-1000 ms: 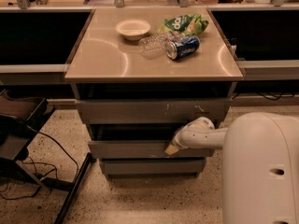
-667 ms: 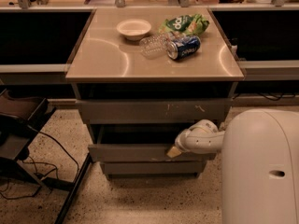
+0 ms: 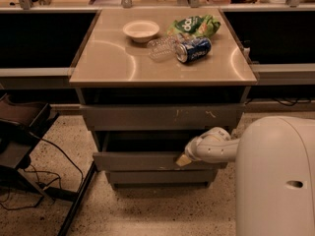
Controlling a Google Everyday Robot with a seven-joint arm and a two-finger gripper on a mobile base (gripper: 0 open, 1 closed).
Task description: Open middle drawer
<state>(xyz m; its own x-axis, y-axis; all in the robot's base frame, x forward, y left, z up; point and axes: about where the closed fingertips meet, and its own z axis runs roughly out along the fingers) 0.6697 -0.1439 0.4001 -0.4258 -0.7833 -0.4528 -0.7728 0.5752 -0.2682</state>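
- Looks like an office or lab break area, set up for robot trials.
- Speckled hard floor (image 3: 147, 210); loose cables (image 3: 34, 173) trail at the left.
- Table (image 3: 113, 63) holds snack litter toward its far side — bowl (image 3: 141, 30), clear bottle (image 3: 160, 47), soda can (image 3: 193, 49), chip bag (image 3: 194, 24).
- Gripper (image 3: 183, 160) at the middle drawer (image 3: 138, 160) front, right of centre — white robot body (image 3: 275, 181) alongside.

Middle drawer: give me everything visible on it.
The middle drawer has a plain grey flat front with no handle, matte like painted metal or laminate. It stands partly open and level, its front jutting forward of the narrower bottom front. Above it is a dark opening under the scratched top front; the inside is too dark to read. The gripper sits against its upper edge, right of centre.
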